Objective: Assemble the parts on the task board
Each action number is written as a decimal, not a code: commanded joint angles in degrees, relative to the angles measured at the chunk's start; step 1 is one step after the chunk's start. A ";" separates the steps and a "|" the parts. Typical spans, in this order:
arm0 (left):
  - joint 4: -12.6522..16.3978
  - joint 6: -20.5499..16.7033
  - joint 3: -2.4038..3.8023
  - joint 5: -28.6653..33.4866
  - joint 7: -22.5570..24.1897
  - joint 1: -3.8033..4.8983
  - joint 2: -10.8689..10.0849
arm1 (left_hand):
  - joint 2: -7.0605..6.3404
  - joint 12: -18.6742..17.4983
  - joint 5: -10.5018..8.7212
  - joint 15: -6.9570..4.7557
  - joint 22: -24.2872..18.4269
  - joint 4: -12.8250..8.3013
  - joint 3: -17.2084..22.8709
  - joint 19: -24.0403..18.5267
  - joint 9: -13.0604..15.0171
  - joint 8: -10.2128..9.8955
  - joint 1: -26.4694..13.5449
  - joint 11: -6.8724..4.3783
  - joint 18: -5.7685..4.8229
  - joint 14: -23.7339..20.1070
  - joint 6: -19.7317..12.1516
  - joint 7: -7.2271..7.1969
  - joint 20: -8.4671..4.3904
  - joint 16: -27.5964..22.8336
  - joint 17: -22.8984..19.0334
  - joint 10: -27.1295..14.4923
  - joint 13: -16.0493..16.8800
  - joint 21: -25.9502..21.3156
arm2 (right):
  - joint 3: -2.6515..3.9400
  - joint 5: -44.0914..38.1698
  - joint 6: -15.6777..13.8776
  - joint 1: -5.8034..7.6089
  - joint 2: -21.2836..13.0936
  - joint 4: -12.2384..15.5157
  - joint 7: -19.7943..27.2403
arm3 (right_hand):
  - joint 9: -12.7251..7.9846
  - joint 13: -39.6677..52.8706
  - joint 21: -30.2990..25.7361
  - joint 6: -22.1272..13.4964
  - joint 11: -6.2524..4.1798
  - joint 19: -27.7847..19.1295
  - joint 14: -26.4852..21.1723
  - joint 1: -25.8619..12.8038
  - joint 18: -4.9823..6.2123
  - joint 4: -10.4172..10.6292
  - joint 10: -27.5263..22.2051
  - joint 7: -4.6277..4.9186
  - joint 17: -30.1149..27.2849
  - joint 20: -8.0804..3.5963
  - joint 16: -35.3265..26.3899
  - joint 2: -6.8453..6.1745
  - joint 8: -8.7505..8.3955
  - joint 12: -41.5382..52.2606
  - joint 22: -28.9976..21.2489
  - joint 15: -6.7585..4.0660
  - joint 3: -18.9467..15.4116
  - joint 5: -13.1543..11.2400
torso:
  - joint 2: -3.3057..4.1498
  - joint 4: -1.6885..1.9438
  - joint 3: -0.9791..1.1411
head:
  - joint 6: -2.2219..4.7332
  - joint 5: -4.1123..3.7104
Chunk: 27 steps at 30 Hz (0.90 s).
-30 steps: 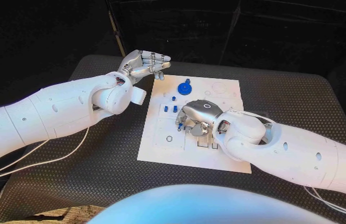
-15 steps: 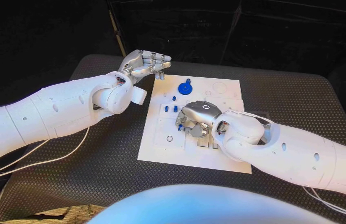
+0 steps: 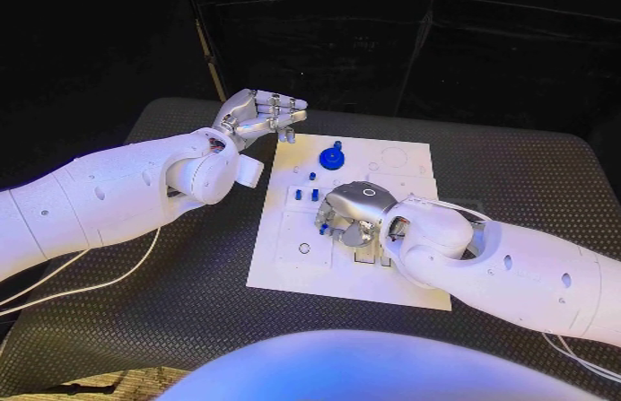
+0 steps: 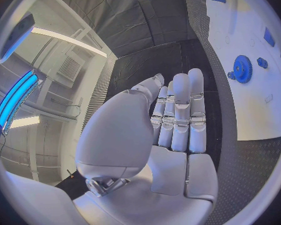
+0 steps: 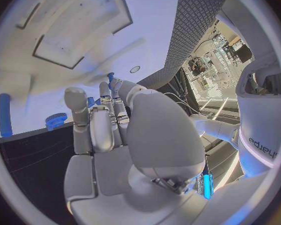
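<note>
Hovering over the middle of the task board [image 3: 401, 163], the right hand [image 3: 352, 207] had its fingers curled down around a small blue part [image 5: 110, 78] — pinched at the fingertips. Blue gear [image 3: 333, 159] sat on the board's far side, beyond that hand. Left hand [image 3: 258, 114] was off the board's far-left corner — fingers together, curled, holding nothing.

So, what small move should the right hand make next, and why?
Probably a short push down to seat the blue part it pinches. The right hand is low over the task board, fingers pointing down; the left hand hangs curled beyond the board's far left corner.
</note>
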 commanded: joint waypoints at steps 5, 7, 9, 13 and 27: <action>0.09 0.61 0.07 0.27 0.72 0.08 0.05 | 0.33 0.12 -0.20 0.03 -0.08 -0.09 -0.29 -0.35 -0.07 -0.19 -0.06 0.12 0.71 -0.48 -0.04 0.50 0.00 -0.20 -0.07 -0.40 -0.06 -0.18 | -0.03 -0.90 1.26 0.05 0.38 -0.16 -0.18 | 0.07 -0.02 0.27 0.35 0.12 -0.27 2.59 -0.79 -0.28 -0.05 0.33 0.07 -0.10 0.11 0.19 0.05 -0.18 -0.31 -0.06 -0.28 0.28 0.00 | 0.04 0.03 -0.02 | 0.01 0.11; 0.09 0.62 0.07 0.27 0.72 0.08 0.06 | 0.33 0.12 -0.20 0.03 -0.08 -0.09 -0.29 -0.35 -0.07 -0.19 -0.06 0.12 0.71 -0.48 -0.04 0.50 0.00 -0.20 -0.07 -0.40 -0.06 -0.18 | -0.05 -0.92 1.38 0.04 0.58 -0.30 -0.15 | 0.07 -0.04 0.25 0.37 0.12 -0.33 2.57 -0.92 -0.27 -0.07 0.34 0.06 -0.14 0.12 0.18 0.05 -0.20 -0.34 -0.12 -0.28 0.24 -0.14 | 0.02 0.01 -0.02 | 0.01 0.12; 0.09 0.64 0.07 0.27 0.72 0.08 0.07 | 0.33 0.12 -0.20 0.03 -0.08 -0.09 -0.29 -0.35 -0.07 -0.19 -0.06 0.12 0.71 -0.48 -0.04 0.50 0.00 -0.20 -0.07 -0.40 -0.06 -0.18 | -0.18 -0.94 1.51 0.04 0.75 -0.40 -0.12 | 0.06 -0.06 0.24 0.36 0.12 -0.37 2.57 -1.03 -0.26 -0.09 0.34 0.05 -0.14 0.13 0.19 0.04 -0.22 -0.37 -0.15 -0.27 0.21 -0.24 | 0.02 0.01 -0.05 | 0.01 0.06; 0.10 0.68 0.07 0.27 0.65 0.08 0.10 | 0.33 0.12 -0.20 0.03 -0.08 -0.09 -0.29 -0.35 -0.07 -0.19 -0.06 0.12 0.71 -0.48 -0.04 0.50 0.00 -0.20 -0.07 -0.40 -0.06 -0.18 | -1.08 -0.95 1.84 0.04 0.78 -0.33 -0.20 | 0.05 -0.10 0.27 0.33 0.12 -0.39 2.57 -1.26 -0.27 -0.12 0.33 0.05 -0.09 0.15 0.25 -0.02 -0.28 -0.43 -0.09 -0.26 0.11 -0.38 | 0.01 0.04 -0.05 | 0.01 0.08; 0.06 0.85 0.07 0.27 0.51 0.08 0.14 | 0.37 0.14 -0.20 0.06 -0.15 -0.06 -0.32 -0.34 -0.07 -0.24 -0.09 0.14 0.71 -0.47 -0.10 0.53 0.02 -0.26 -0.10 -0.45 -0.06 -0.28 | -1.70 -1.08 0.54 0.03 1.02 -0.87 -0.71 | -0.38 -1.41 -0.65 -3.18 1.46 -1.67 2.25 -3.92 -0.07 0.18 -3.95 1.29 -1.21 0.87 -0.23 -1.48 -2.40 -3.01 -1.86 0.85 -1.03 0.19 | -0.05 -0.01 -0.01 | 0.01 0.13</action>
